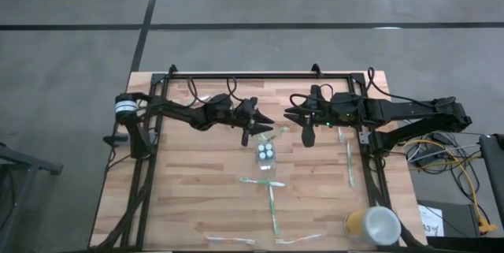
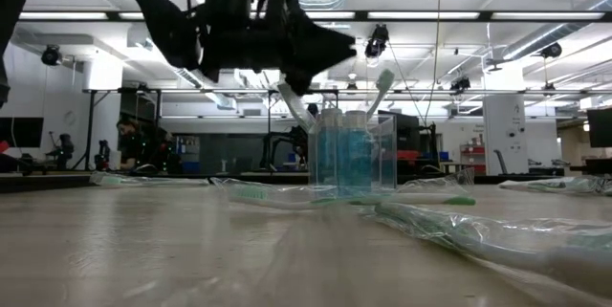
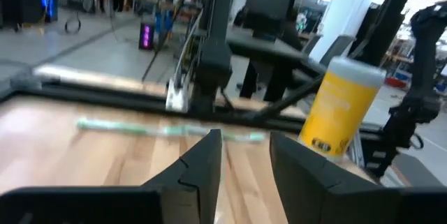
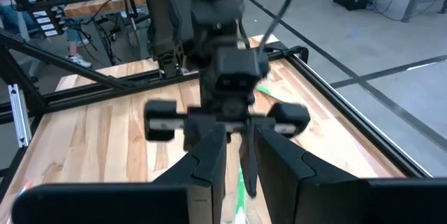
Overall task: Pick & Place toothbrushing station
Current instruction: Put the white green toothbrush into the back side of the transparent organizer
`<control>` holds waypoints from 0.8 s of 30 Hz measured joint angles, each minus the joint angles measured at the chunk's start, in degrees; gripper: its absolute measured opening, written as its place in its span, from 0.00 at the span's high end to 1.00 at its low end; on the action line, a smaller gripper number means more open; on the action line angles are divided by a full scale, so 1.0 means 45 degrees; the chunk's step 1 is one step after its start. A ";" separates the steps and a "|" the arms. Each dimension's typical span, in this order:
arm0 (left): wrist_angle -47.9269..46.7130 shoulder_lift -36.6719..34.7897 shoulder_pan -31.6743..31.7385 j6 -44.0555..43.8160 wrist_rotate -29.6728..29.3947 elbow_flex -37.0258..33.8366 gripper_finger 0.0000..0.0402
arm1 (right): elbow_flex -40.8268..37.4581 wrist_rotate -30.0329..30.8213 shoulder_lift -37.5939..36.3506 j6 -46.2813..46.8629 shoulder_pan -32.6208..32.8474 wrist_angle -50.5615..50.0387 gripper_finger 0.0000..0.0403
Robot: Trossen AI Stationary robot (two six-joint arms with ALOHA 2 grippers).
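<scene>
The clear plastic cup point(image 1: 266, 155) stands upright on the table's middle and holds four grey tubes with white caps point(image 1: 266, 151). In the low view the cup point(image 2: 352, 159) has two toothbrushes standing slanted in it point(image 2: 381, 85). More toothbrushes lie flat on the table point(image 1: 273, 208), point(image 1: 349, 162). My left gripper point(image 1: 260, 123) hovers just beyond the cup, a little to its left, open and empty point(image 3: 244, 161). My right gripper point(image 1: 303, 124) hovers beyond the cup to its right, facing the left gripper, its fingers a narrow gap apart point(image 4: 241, 161) with nothing between them that I can make out.
A yellow cup with a white top point(image 1: 370, 225) stands at the near right corner and also shows in the left wrist view point(image 3: 342, 105). Loose toothbrushes lie along the near edge point(image 1: 232, 239) and at the far left point(image 1: 197, 98). A black frame rail point(image 1: 268, 74) borders the far edge.
</scene>
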 joint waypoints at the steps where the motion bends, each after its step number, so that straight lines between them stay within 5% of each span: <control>1: 0.0043 -0.0182 0.0000 0.0014 -0.0023 0.0000 0.69 | 0.0000 0.0003 -0.0001 0.0000 -0.0001 0.0004 0.83; 9: -0.2127 -0.2359 0.0005 0.2759 -0.0534 0.0000 0.68 | 0.0000 0.0003 -0.0002 0.0001 -0.0004 0.0000 0.83; 24: -1.1448 -0.6905 0.0034 0.2506 -0.6338 0.0000 0.56 | 0.0000 0.0001 0.0001 0.0000 0.0000 -0.0002 0.83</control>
